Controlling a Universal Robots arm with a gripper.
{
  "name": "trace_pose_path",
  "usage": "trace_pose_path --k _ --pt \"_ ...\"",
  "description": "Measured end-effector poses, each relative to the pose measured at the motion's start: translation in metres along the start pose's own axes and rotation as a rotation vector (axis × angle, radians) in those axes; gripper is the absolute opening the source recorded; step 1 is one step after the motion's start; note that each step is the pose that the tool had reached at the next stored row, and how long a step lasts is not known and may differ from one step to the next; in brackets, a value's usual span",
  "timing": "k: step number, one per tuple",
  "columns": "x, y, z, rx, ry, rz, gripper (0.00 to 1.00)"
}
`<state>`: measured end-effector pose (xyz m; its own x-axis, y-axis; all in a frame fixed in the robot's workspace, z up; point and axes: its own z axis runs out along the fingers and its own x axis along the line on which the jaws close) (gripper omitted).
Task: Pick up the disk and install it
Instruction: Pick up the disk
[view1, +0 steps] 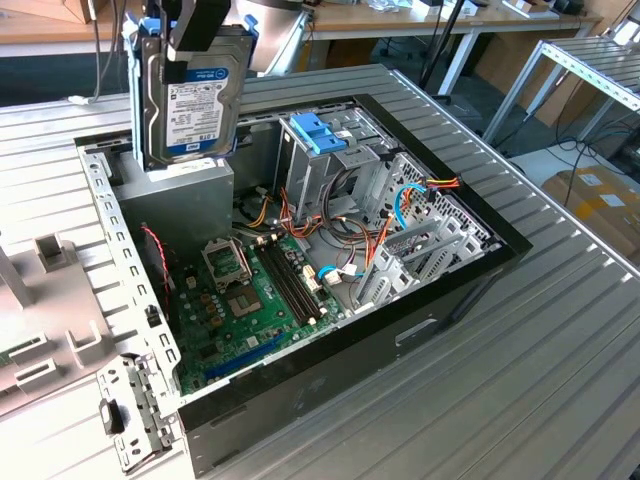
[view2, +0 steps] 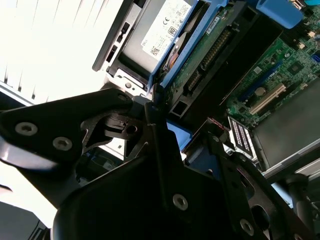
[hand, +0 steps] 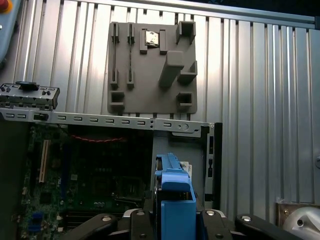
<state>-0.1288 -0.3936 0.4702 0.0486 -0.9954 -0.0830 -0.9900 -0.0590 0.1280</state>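
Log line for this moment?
hand: shut on disk | disk: held on edge above open case | install: not yet done

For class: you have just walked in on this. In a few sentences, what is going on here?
A robot arm's gripper is shut on the disk and holds it upright in the air over an open computer case, just above the grey power supply. The disk is not yet installed. The drive cage with its blue bracket sits toward the exterior view's right of the disk. The case lies on a ribbed metal table.
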Motion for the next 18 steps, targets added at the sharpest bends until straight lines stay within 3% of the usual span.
trace_pose_path --k 18 --pt "0.0012 -0.0099 -0.0003 0.0000 0.0001 0.000 0.37"
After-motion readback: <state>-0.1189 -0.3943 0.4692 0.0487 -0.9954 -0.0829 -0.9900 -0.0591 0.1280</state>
